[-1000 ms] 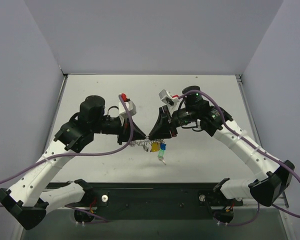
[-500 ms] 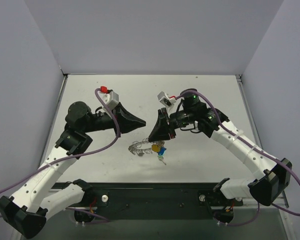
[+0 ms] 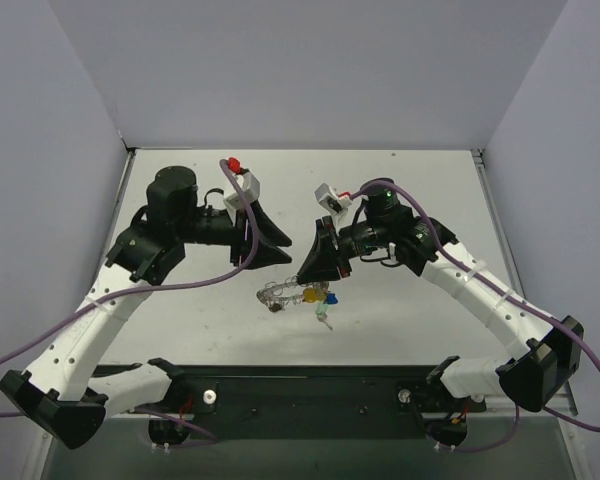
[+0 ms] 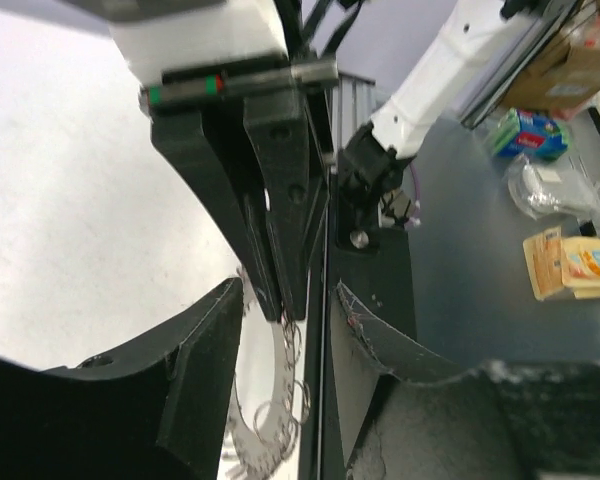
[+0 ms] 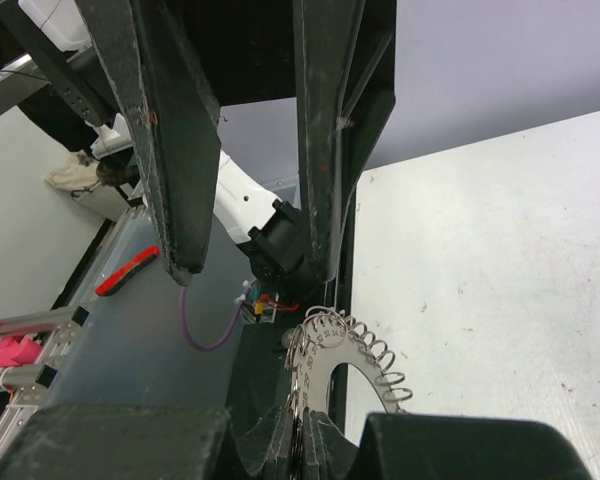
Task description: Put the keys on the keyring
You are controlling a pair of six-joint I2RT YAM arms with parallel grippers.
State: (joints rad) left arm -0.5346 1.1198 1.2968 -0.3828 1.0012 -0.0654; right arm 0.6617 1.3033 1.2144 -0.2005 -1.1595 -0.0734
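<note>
Right gripper (image 5: 300, 450) clamped on keyring (image 5: 365, 345) rim; left gripper (image 3: 286, 250) half-spread, empty, just opposite; keys (image 3: 321, 297) bunched just below; thin pinch may let ring twist, spilling keys.

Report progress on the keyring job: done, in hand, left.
Done: the yellow, blue and green keys bunch at one end of the keyring. Whether each is threaded on is too small to tell.
In hand: the right gripper is clamped on the keyring's rim. The left gripper is open and empty, facing it.
Left: thread any loose key, then let go.
</note>
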